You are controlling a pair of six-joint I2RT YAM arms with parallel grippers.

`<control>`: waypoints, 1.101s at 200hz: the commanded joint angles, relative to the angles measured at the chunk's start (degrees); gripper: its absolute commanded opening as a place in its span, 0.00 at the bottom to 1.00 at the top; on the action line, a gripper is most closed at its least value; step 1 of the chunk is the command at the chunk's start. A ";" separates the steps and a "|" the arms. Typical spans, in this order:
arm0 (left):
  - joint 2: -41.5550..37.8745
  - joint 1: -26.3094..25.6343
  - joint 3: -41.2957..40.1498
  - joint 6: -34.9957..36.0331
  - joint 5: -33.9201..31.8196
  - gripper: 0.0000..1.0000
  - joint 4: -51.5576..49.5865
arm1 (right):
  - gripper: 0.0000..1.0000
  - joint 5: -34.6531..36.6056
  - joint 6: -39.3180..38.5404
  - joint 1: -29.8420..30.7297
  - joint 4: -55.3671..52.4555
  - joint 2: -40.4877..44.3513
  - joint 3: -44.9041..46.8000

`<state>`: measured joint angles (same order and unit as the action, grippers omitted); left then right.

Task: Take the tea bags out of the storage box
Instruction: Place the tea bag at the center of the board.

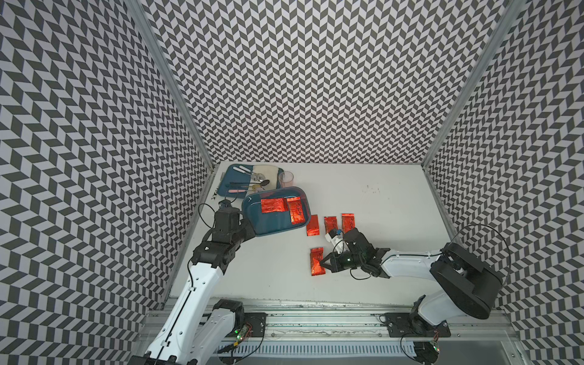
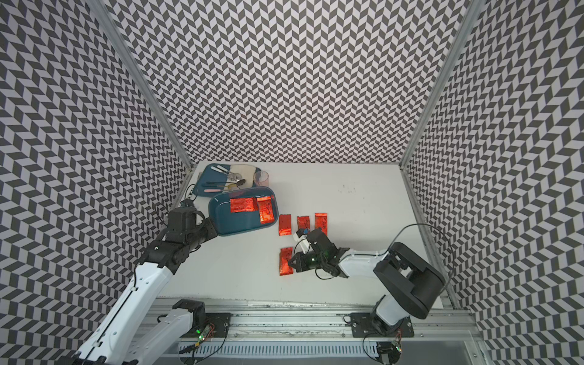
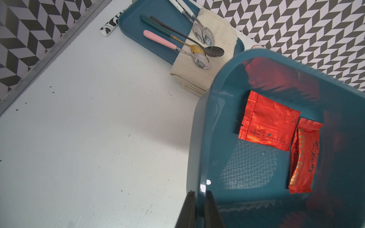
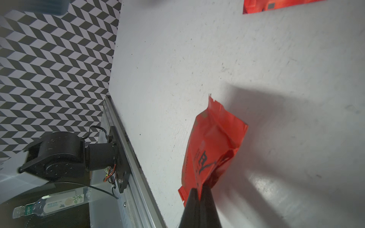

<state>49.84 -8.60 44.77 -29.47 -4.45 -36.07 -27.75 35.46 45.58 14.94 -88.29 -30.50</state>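
Right hand (image 1: 323,263) pinches one tea bag (image 1: 316,256) by its edge; left hand (image 3: 199,194) grips the box (image 1: 271,226) rim, open counter (image 1: 275,265) beside the box.

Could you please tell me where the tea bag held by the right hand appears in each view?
In both top views: tea bag just below centre.
Left wrist: not in it.
Right wrist: lower middle.
Shared landmark: the right hand, shut on its edge.
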 commanded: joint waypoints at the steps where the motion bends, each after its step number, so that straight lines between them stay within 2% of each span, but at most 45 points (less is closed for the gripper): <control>1: -1.16 -0.14 0.37 -0.37 0.12 0.00 1.84 | 0.03 1.59 -0.06 0.03 4.09 -1.14 0.79; 42: -0.98 -0.18 0.49 -0.28 0.18 0.00 1.81 | 0.06 0.60 0.20 0.02 4.80 -2.50 0.80; 147: -0.41 -0.10 0.48 -0.24 0.26 0.00 1.80 | 0.06 0.94 0.99 -0.05 4.72 -3.57 -0.17; 164: -0.32 -0.18 0.45 -0.30 0.31 0.00 1.80 | 0.12 1.13 0.92 -0.05 4.07 -3.13 -0.32; 190: -0.26 -0.10 0.49 -0.16 0.30 0.00 1.80 | 0.25 2.38 0.75 -0.06 2.36 -1.43 -0.52; 220: -0.27 -0.18 0.49 -0.21 0.32 0.00 1.80 | 0.30 3.98 -0.20 -0.38 -1.13 1.61 -1.31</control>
<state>49.87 -8.60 44.77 -29.45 -4.43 -36.07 -25.98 36.40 45.58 15.77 -90.13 -30.28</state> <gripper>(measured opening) 0.099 0.283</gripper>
